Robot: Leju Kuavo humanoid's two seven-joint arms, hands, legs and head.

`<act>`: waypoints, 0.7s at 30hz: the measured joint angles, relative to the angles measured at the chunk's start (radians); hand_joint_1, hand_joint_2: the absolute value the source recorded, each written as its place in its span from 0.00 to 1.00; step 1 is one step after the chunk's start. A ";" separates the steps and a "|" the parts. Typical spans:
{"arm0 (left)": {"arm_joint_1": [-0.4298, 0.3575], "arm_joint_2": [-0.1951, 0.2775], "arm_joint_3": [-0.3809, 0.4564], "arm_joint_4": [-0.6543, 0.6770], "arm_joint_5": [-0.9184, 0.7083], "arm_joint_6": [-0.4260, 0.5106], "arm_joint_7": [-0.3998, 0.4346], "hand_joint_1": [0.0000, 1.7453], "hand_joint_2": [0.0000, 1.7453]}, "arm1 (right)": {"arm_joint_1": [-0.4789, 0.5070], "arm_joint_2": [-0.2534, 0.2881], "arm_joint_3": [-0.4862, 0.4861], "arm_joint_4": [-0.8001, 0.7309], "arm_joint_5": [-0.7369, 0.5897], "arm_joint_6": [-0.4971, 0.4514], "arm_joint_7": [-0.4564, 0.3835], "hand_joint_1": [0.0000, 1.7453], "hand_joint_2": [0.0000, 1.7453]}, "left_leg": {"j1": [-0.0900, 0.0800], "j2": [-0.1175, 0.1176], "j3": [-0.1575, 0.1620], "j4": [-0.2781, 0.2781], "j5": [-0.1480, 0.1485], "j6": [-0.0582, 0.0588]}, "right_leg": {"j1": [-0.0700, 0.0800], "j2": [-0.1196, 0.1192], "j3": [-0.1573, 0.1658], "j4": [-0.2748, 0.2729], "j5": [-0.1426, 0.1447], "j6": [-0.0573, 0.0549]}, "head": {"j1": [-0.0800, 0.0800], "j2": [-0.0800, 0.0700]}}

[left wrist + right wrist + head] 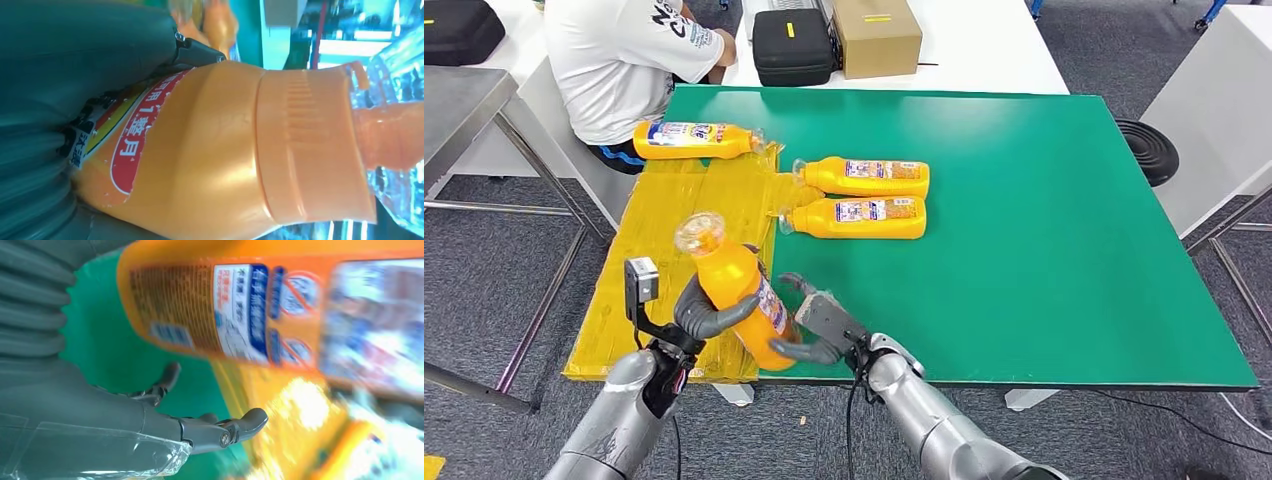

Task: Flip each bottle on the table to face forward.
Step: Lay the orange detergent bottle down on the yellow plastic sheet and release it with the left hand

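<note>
Left hand [709,312] grips raised bottle [739,290] over table [1044,250] front edge, right hand [819,325] open beside it; approx. 3 bottles lying beyond, orientation unverified, so task partway.

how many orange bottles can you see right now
4: one bottle gripped in the left hand, two lying side by side on the green table, one near the person.
</note>
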 joint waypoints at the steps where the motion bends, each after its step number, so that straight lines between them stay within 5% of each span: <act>1: -0.004 0.006 0.007 -0.009 -0.008 0.017 -0.002 1.00 1.00 | 0.005 -0.004 -0.003 -0.021 -0.001 -0.002 -0.003 0.00 0.00 | 0.000 0.000 0.000 0.000 0.000 0.000 | 0.000 0.000 0.000 0.000 0.000 0.000 | 0.000 0.000; 19: -0.156 0.142 0.124 -0.235 -0.324 0.326 0.007 1.00 1.00 | 0.161 -0.078 -0.113 -0.380 -0.033 0.004 0.024 0.00 0.00 | 0.000 0.000 0.000 0.000 0.000 0.000 | 0.000 0.000 0.000 0.000 0.000 0.000 | 0.000 0.000; 21: -0.168 0.161 0.124 -0.247 -0.451 0.391 0.026 1.00 1.00 | 0.183 -0.083 -0.137 -0.418 -0.040 0.001 0.027 0.00 0.50 | 0.000 0.000 0.000 0.000 0.000 0.000 | 0.000 0.000 0.000 0.000 0.000 0.000 | 0.000 0.000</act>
